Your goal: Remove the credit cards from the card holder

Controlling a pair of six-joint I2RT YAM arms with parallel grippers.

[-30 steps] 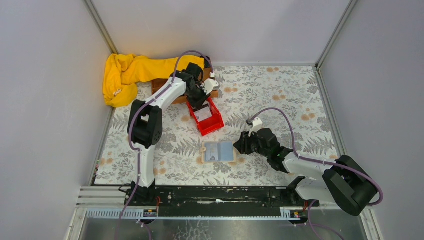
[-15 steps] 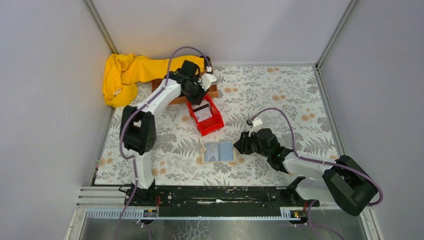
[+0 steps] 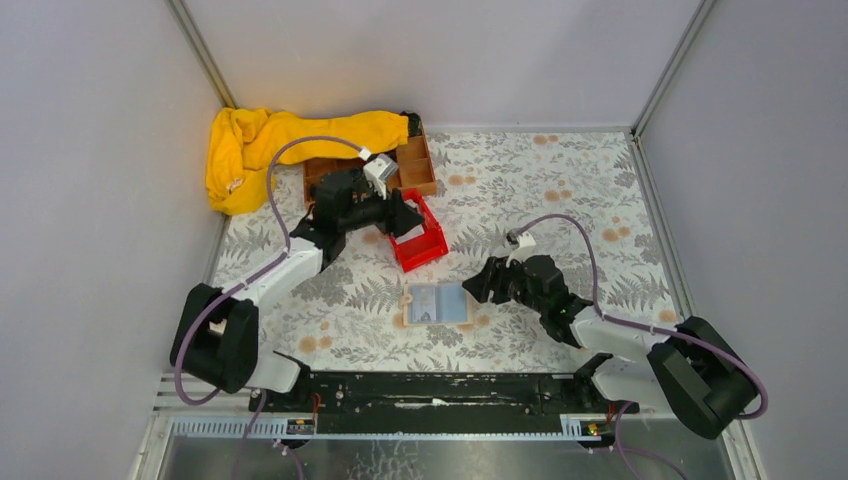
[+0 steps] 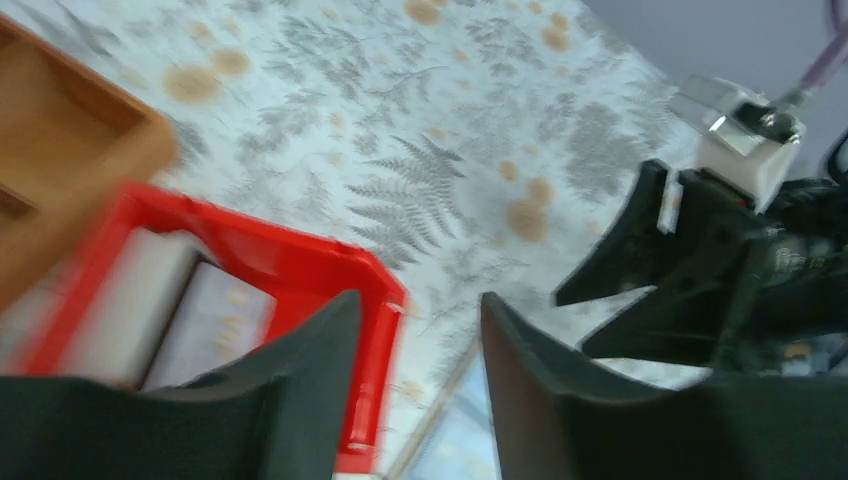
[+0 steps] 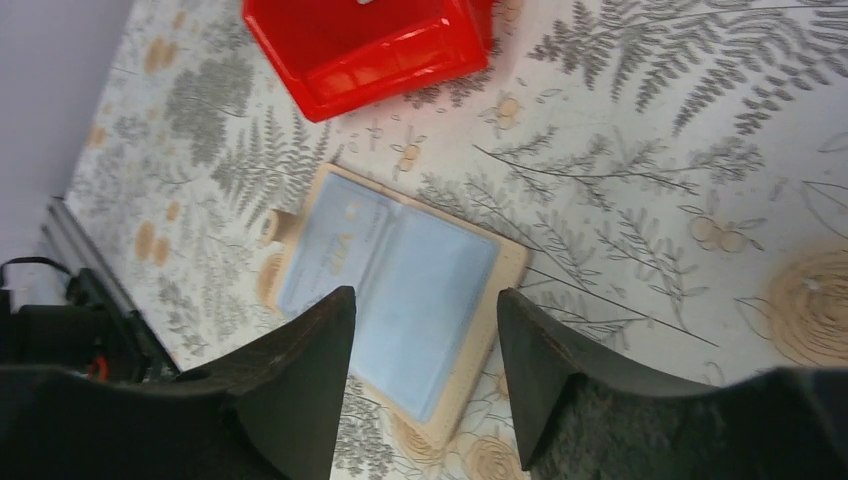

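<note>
Two claws are mine, and both stand with fingers apart, holding nothing. My right claw (image 5: pixel 425 295) hangs over the card holder (image 5: pixel 400 280), its dark matte fingers (image 5: pixel 300 370) framing it from above without touching it. The card holder lies opened flat on the tabletop (image 3: pixel 560 200): a soft rectangle, slate-blue and slightly glossy across its two panels, with a tan border and a small tan tab at one end. One panel carries faint pale marks, too small for me to read.

My left claw (image 4: pixel 415 300) hovers over the far half of the red bin (image 4: pixel 380 300), a hard, shiny plastic box with straight walls and a rounded rim. Inside it lie whitish credit cards (image 4: pixel 210 320), flat and thin, blurred in my left wrist view; I can read nothing on them. Just beyond the bin sits a brown wooden tray (image 3: pixel 415 165) with square compartments. A crumpled yellow cloth (image 3: pixel 290 140) is bunched against the tray's far side. The tabletop wears a pale covering printed with grey ferns and tan blossoms. From above, the card holder rests near the middle, between the red bin and the arm bases.
</note>
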